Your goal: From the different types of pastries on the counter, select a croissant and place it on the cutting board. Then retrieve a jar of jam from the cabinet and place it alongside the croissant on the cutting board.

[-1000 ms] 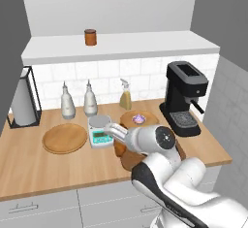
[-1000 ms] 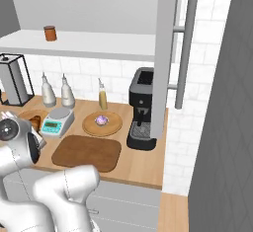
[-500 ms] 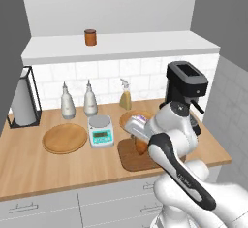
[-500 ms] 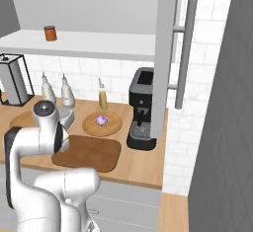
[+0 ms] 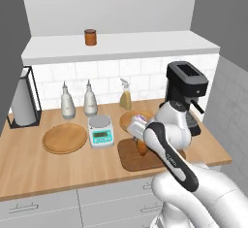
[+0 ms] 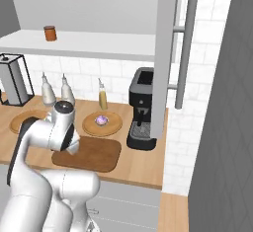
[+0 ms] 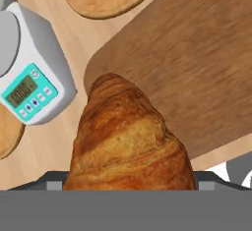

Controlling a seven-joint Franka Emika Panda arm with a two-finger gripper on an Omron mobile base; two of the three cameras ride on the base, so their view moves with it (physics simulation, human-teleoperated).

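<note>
We find the gripper closed on the croissant, with the cutting board directly below it.

The arm bends forward and down, its gripper closed around the croissant.

On the bench, the cutting board lies at centre. The scale sits at its 10 o'clock, a round plate farther toward 9. Another plate carrying the frosted pastry sits at 12, the coffee machine at 2. The croissant hangs over the board's left part. The jar stands on the cabinet shelf above.
</note>
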